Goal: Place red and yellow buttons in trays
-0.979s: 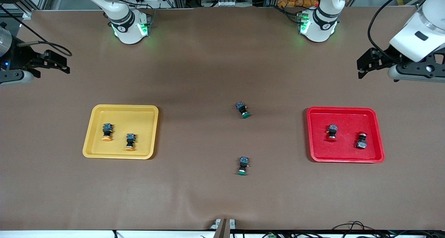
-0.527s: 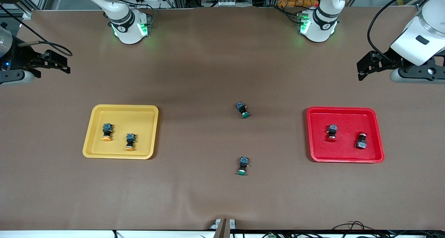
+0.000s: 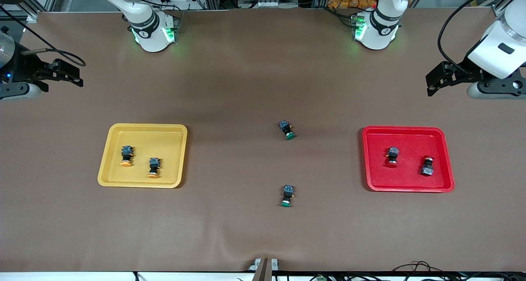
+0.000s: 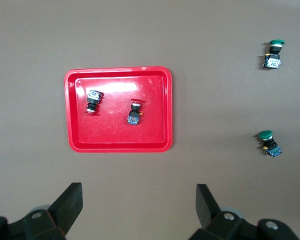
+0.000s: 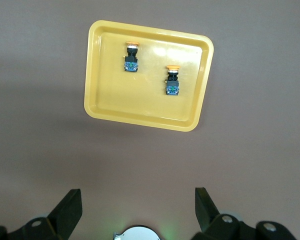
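Both pincers hang wide and empty, the left gripper (image 3: pixel 429 84) over the table's left-arm edge, the right gripper (image 3: pixel 78 77) over the right-arm edge. Two black-bodied, orange-yellow-capped buttons (image 3: pixel 126 155) lie in the yellow tray (image 3: pixel 107 149), two red-capped buttons (image 3: pixel 392 156) in the red tray (image 3: pixel 370 157).

Two green-capped switches lie on the brown table (image 3: pixel 246 88), well apart. One green switch (image 3: pixel 286 130) sits farther from the front camera; the other green switch (image 3: pixel 287 195) lies nearer it, both mid-table.
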Controlling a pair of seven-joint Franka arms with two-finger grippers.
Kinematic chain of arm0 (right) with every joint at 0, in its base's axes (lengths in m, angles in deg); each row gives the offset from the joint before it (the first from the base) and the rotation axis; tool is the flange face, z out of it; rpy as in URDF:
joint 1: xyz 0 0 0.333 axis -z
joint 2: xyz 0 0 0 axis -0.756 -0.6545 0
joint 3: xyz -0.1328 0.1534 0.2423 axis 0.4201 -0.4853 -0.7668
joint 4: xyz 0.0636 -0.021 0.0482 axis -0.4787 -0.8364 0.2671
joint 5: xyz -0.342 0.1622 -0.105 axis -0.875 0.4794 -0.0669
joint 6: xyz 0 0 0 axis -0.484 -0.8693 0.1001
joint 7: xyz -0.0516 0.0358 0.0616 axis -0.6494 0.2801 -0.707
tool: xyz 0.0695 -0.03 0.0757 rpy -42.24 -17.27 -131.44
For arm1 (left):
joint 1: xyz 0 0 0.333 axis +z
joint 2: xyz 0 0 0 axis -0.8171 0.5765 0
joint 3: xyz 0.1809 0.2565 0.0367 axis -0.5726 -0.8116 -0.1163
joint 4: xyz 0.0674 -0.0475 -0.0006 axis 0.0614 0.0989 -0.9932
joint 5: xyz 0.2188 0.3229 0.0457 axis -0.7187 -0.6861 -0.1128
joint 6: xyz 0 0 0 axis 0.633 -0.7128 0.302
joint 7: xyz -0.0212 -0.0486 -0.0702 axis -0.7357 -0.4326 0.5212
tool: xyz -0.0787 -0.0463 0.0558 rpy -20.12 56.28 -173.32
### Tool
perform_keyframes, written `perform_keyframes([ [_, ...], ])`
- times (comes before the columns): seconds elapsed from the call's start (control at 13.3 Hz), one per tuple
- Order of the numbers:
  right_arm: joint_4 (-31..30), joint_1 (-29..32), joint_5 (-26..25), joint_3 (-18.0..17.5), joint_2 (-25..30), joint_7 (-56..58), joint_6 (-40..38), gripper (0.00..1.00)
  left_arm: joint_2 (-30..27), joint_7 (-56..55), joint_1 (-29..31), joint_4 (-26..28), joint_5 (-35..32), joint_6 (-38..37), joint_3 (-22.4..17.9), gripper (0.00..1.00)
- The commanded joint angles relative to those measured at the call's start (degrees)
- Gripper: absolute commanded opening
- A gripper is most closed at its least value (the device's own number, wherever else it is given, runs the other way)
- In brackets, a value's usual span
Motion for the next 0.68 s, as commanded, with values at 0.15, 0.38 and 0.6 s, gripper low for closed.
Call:
perform_keyframes([
  [0.15, 0.62, -0.42, 0.12, 0.14, -0.29, -0.56, -0.66, 1.00, -0.07, -0.56, 0.30, -0.37, 0.64, -0.48, 0.05, 1.00],
  [0.38, 0.53, -0.42, 0.12, 0.14, -0.29, -0.56, -0.57, 1.00, -0.07, -0.56, 2.76, -0.28, 1.08, -0.57, -0.04, 1.00],
  [0.6, 0.62, -0.42, 0.12, 0.14, -0.29, -0.64, -0.57, 1.00, 0.02, -0.65, 3.21, -0.28, 1.96, -0.57, -0.04, 1.00],
])
